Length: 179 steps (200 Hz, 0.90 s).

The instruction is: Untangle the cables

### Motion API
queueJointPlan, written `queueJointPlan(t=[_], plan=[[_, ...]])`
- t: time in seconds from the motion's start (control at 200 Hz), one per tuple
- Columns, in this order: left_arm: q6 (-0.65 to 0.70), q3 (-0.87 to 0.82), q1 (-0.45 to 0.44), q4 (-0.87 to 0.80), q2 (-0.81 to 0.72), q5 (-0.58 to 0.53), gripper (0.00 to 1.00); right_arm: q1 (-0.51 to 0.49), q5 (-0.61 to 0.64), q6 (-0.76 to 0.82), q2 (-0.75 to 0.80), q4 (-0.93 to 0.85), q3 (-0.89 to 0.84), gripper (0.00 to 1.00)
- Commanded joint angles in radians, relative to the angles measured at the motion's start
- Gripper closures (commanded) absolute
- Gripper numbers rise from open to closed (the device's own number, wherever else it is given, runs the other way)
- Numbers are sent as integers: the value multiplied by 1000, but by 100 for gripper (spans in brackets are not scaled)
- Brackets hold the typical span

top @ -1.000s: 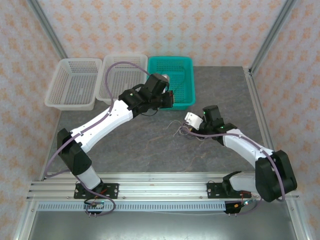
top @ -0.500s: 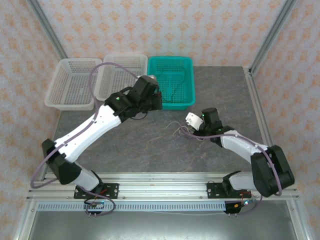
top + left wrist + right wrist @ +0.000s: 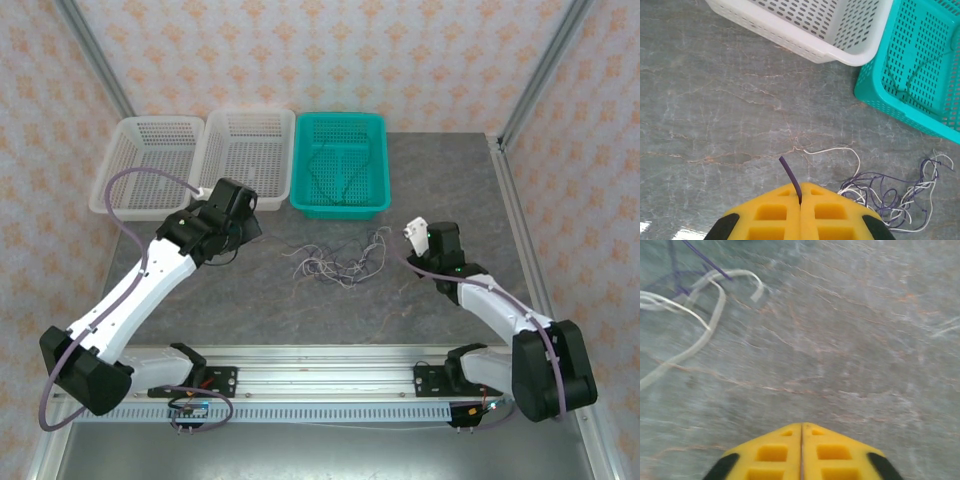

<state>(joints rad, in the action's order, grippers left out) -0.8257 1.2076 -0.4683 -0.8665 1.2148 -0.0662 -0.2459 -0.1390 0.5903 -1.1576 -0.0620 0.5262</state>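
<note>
A tangle of thin purple and whitish cables (image 3: 335, 262) lies on the grey table between the two arms. A green cable (image 3: 335, 175) lies inside the teal basket (image 3: 340, 208). My left gripper (image 3: 243, 222) hangs left of the tangle. In the left wrist view its yellow jaws (image 3: 800, 186) are shut on a purple cable end (image 3: 789, 175), with the tangle (image 3: 890, 200) to the right. My right gripper (image 3: 410, 245) is right of the tangle, and its jaws (image 3: 801, 426) are shut with nothing between them. Whitish cable loops (image 3: 705, 315) lie ahead to its left.
Two white perforated baskets (image 3: 150, 205) (image 3: 245, 190) stand at the back left beside the teal one. In the left wrist view the white basket's corner (image 3: 840, 50) and the teal basket (image 3: 875, 95) sit beyond the gripper. A metal rail (image 3: 320, 365) runs along the near edge.
The left arm pulled back from the teal basket to the left, leaving the green cable in it. The tangle spread leftward across the table. The right gripper drew back to the right and closed.
</note>
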Motion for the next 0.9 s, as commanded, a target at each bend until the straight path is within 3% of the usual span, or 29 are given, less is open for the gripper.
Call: queueJointPlan(t=[0.0,0.06,0.11,0.22,0.275,0.345,0.48,0.746,0.801,0.891], plan=[[-4,-14,3,8,16,53,100,-6,-166,-345,14,-65,143,77],[-15,-24,1,24,24,70,100,-6,-104,-690,-20,-87,211,73],[-25,-36,1,46,22,79,100,-5,-130,-903,-72,-101,253,73],[-41,-49,2,77,17,78,100,-6,-217,-1310,-182,-27,275,71],[-40,-44,2,80,20,78,100,-5,-285,-1433,-240,99,253,67],[-30,-35,2,74,26,82,100,-6,-327,-1532,-311,191,243,65],[-22,-26,1,64,25,86,100,-6,-343,-1644,-407,199,270,64],[-28,-36,1,77,23,96,100,-10,-338,-1741,-513,262,283,53],[-28,-36,1,77,23,94,100,-13,-335,-1739,-532,242,296,56],[-25,-30,1,74,26,90,100,-16,-327,-1738,-548,221,304,71]])
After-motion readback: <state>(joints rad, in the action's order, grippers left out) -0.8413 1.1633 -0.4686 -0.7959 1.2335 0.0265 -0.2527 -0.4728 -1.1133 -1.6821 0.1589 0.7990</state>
